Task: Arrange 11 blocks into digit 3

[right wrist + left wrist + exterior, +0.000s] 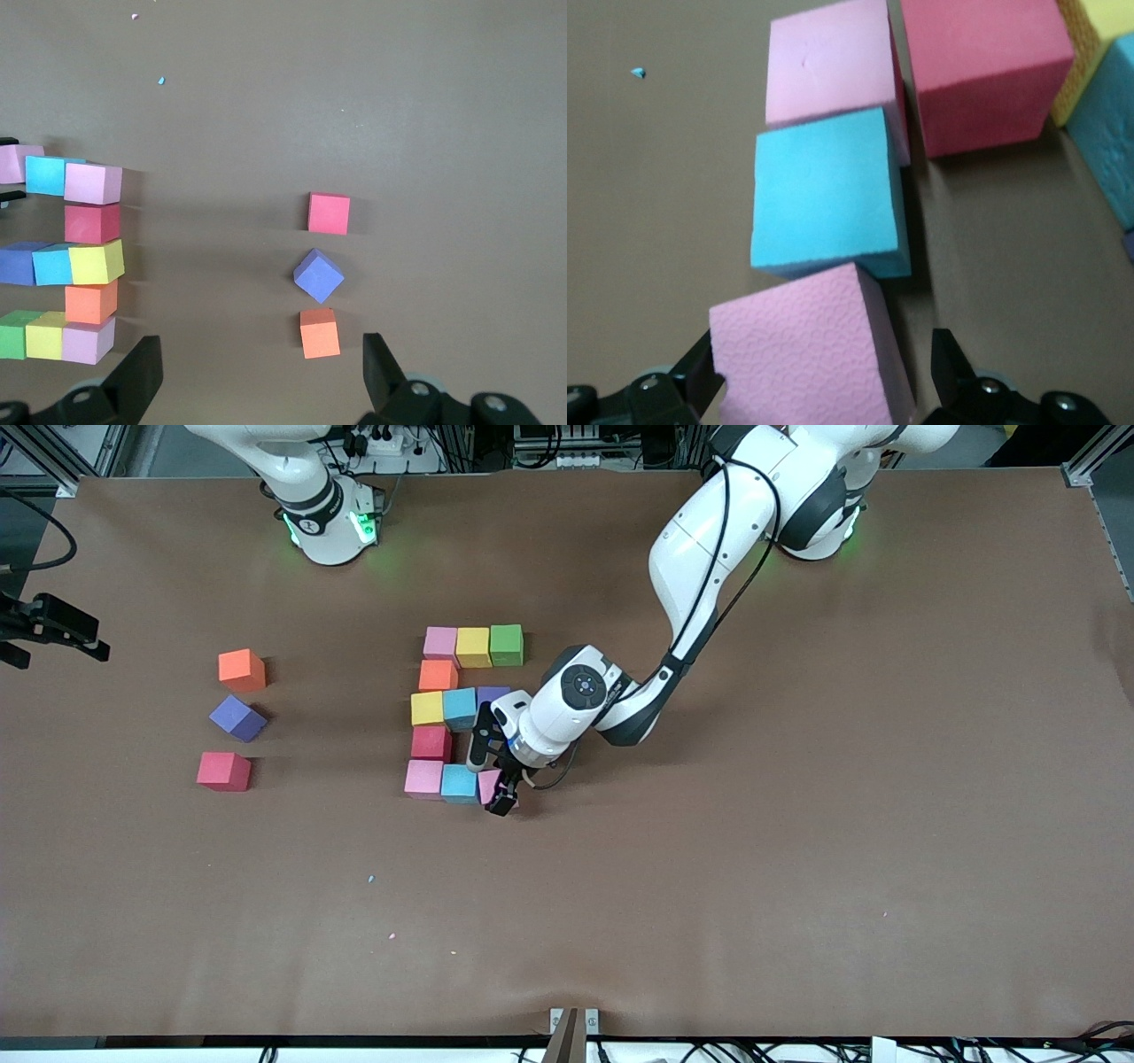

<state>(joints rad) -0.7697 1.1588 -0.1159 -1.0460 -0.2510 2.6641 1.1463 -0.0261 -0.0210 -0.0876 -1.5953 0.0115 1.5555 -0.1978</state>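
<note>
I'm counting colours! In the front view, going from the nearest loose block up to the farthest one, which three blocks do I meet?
red block → purple block → orange block

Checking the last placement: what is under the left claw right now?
The left claw stands open around a pink block ending the figure's row nearest the camera, beside a light blue block. The arm hides part of it.

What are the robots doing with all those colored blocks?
They are building a 3 from foam blocks. The left gripper is down at the figure, its open fingers either side of the last pink block in the row nearest the camera. That block makes eleven. Three spare blocks sit toward the right arm's end. The right gripper waits, open, above the table.
</note>
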